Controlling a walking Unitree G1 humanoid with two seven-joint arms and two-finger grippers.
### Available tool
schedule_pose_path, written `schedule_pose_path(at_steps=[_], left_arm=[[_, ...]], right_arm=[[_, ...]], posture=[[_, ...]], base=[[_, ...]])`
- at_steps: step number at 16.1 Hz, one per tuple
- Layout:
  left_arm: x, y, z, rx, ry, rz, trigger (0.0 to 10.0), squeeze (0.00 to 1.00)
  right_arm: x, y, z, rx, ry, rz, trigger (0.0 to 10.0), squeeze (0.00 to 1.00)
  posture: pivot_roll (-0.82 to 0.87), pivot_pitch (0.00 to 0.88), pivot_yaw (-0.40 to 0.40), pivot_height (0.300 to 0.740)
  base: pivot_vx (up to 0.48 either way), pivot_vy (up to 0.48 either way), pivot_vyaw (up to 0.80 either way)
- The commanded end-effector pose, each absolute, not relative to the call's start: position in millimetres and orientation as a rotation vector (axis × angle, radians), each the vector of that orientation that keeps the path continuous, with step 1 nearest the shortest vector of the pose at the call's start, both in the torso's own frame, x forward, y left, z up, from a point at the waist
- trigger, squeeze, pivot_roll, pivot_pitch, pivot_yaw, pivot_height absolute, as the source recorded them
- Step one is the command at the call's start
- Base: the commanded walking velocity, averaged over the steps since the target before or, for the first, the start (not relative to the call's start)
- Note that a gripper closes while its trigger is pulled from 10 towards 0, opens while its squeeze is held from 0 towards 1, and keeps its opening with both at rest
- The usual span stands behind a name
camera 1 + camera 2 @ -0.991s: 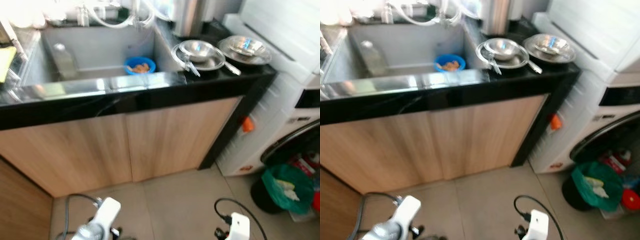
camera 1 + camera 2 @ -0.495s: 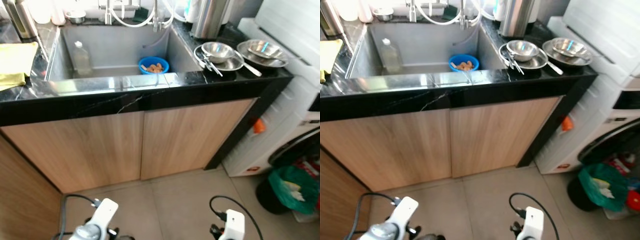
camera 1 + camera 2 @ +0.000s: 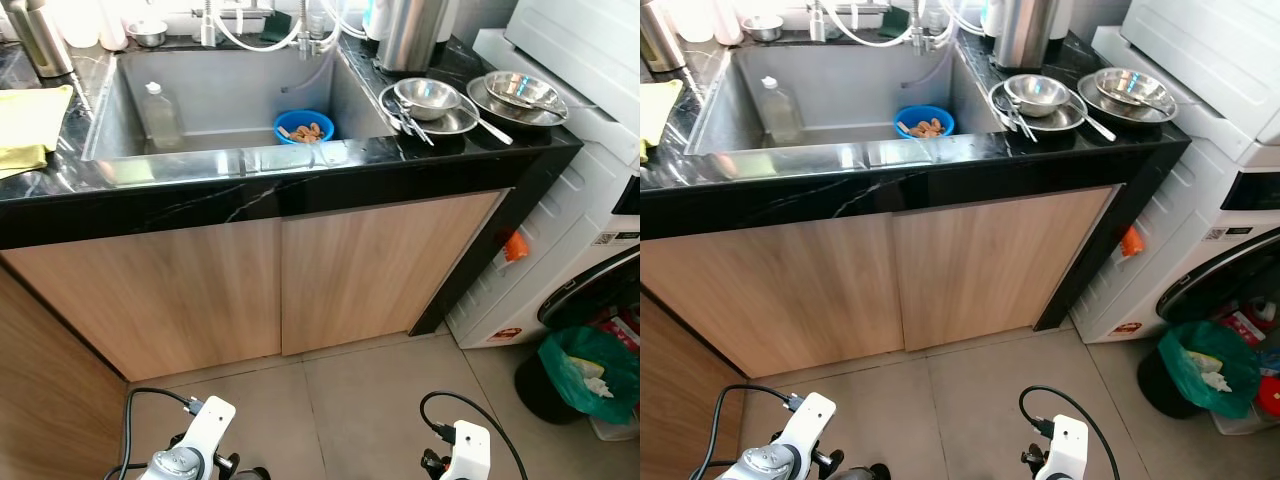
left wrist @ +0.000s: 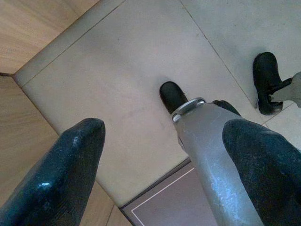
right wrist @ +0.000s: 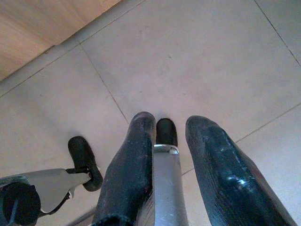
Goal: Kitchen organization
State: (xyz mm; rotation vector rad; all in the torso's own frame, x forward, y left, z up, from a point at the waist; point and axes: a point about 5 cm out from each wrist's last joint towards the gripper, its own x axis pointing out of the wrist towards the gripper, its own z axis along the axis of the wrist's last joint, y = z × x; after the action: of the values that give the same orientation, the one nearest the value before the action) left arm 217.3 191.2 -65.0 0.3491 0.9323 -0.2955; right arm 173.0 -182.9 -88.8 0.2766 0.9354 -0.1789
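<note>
Black stone counter [image 3: 300,190] ahead, steel bowls [image 3: 425,98] stacked beside sink [image 3: 240,75]. Approach step, probably. Left hand [image 4: 160,155] spread wide, right hand [image 5: 164,155] slightly parted, both empty, hanging low. Next: step closer, lift an arm.

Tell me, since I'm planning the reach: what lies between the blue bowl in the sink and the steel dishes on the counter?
Just the sink wall and black counter edge, per the left eye view.

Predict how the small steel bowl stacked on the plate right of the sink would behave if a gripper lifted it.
The steel bowl looks thin and shiny, so probably light, rigid and slippery. It sits on a plate beside utensils, so it may slide or clatter.
</note>
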Motion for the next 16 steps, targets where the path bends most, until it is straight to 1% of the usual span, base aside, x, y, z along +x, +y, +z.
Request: schedule_pose_path(at_steps=[1, 10, 12, 16], left_arm=[[212.5, 190.6, -68.0, 0.343, 0.953, -0.299, 10.0, 0.00], [212.5, 190.6, -68.0, 0.343, 0.953, -0.299, 10.0, 0.00], [211.4, 191.5, -68.7, 0.369, 0.962, -0.306, 10.0, 0.00], [211.3, 191.5, -68.7, 0.369, 0.962, -0.307, 10.0, 0.00]], right_arm=[[169.4, -187.1, -89.9, 0.279, 0.943, -0.199, 10.0, 0.00], [169.4, -187.1, -89.9, 0.279, 0.943, -0.199, 10.0, 0.00], [169.7, -186.8, -89.4, 0.273, 0.926, -0.187, 10.0, 0.00], [169.8, -186.8, -89.3, 0.271, 0.924, -0.185, 10.0, 0.00]], posture=[[0.23, 0.121, -0.092, 0.736], [0.23, 0.121, -0.092, 0.736], [0.24, 0.099, -0.092, 0.736], [0.24, 0.099, -0.092, 0.736]], base=[[0.000, 0.000, 0.00], [0.000, 0.000, 0.00], [0.000, 0.000, 0.00], [0.000, 0.000, 0.00]])
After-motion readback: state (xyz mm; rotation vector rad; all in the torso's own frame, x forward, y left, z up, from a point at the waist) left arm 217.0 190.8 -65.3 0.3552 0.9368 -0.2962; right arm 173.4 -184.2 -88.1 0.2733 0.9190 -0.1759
